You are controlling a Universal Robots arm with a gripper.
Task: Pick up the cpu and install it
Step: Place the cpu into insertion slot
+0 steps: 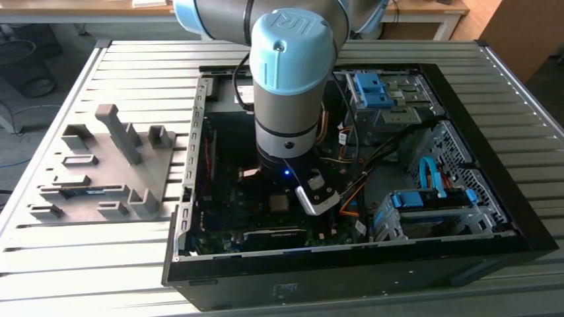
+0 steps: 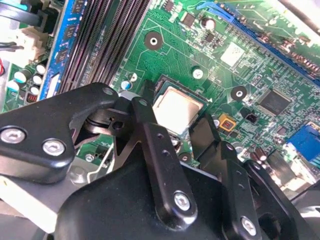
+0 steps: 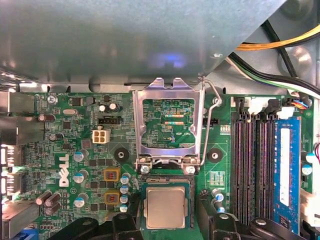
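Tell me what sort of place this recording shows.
Probably a robotics lab or assembly workbench: an open black desktop computer case sits on a ribbed silver metal table, beside a grey plastic fixture plate with part holders; wooden desks stand behind.

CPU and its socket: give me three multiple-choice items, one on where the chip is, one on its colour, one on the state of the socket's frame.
1. Where is the cpu?
A) on the grey fixture tray
B) at the socket on the motherboard
C) on the blue drive bracket

2. Its top is:
A) red
B) black
C) silver-grey

3. The socket's metal hold-down frame is:
A) swung open
B) closed over the cpu
C) lying outside the case

Answers:
1 B: both wrist views show it squared within the socket's outline.
2 C: its pale metal lid shows plainly.
3 A: the frame is flipped back beside the cpu, with the board visible through it.
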